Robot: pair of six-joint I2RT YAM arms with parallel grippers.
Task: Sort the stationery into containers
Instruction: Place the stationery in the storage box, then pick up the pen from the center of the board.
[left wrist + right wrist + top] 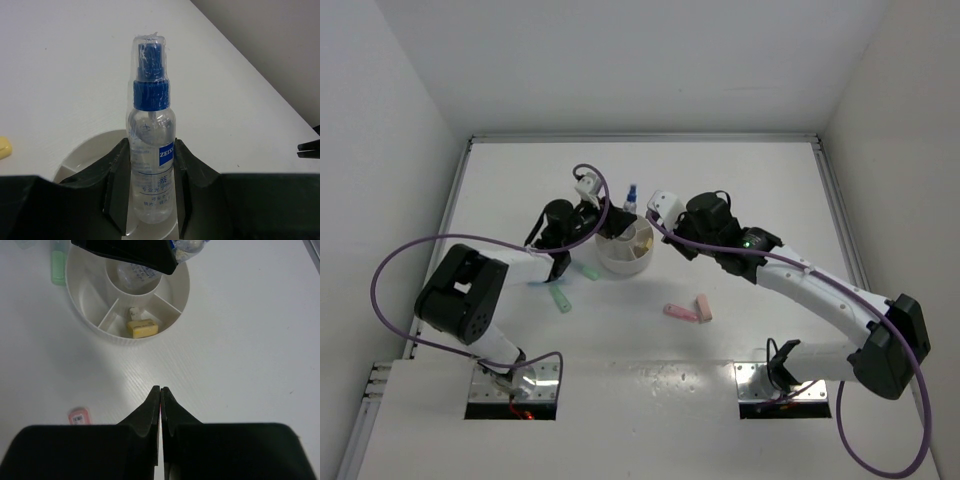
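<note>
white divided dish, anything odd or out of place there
Yes: a clear plastic spray bottle with a blue cap, held by the left gripper, stands in the centre cup of the round white dish; it is no stationery piece.

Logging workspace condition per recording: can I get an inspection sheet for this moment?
Surface: white table, no spills seen.
Job's things: dish holds a yellow piece and a small block in one wedge, and a spray bottle in its centre cup. Two pink pieces and green pieces lie loose on the table.
Clutter: nothing seen.
Grippers: left gripper shut on the bottle; right gripper shut, empty, near the dish.
Cables: purple cables loop off both arms.
Surroundings: white walls; nothing else seen.
</note>
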